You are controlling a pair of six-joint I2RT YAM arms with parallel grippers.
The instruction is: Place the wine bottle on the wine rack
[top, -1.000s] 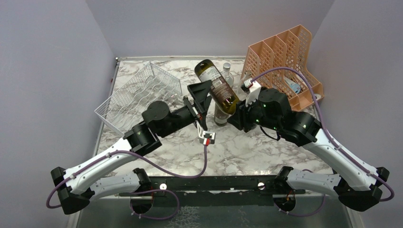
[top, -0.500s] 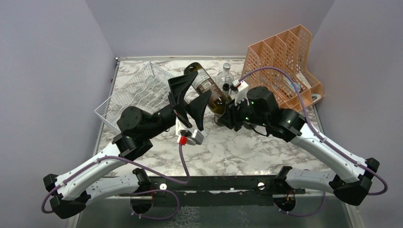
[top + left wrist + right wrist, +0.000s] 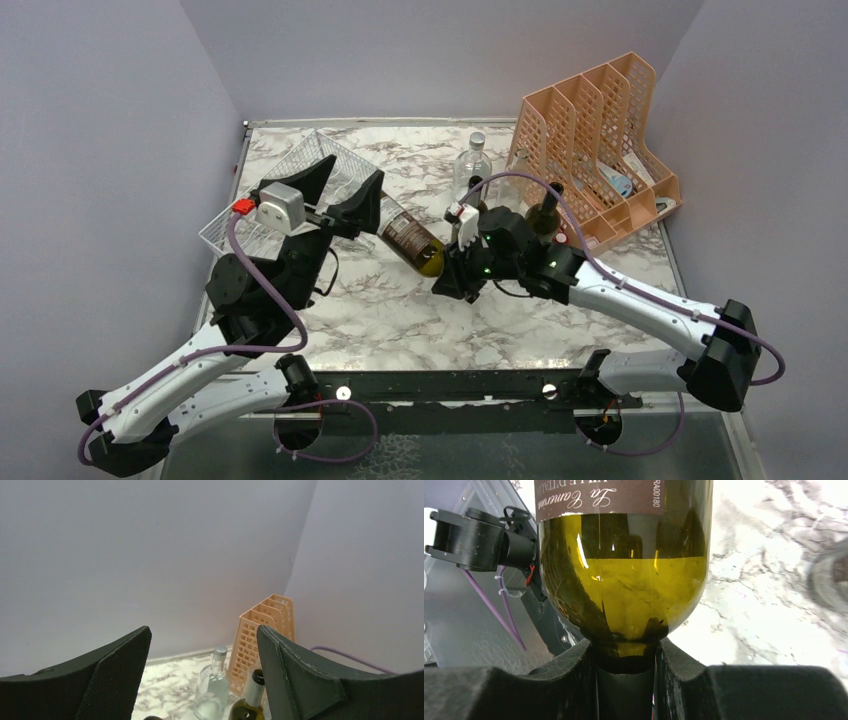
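Plain lilac-grey walls (image 3: pixel 450 50) enclose 3 sides of a grey-veined marble-patterned table (image 3: pixel 520 320) under even light.

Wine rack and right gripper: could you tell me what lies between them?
The wine bottle, neck in the right gripper, base toward the wine rack; top view shows it.

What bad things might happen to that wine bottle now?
1. The right tool grips the wine bottle only by its thin neck, and the heavy body sticks out sideways, so it may slip or sag.
2. The open left tool hangs by the wine rack, right beside the bottle's base, so they might bump on the way in.
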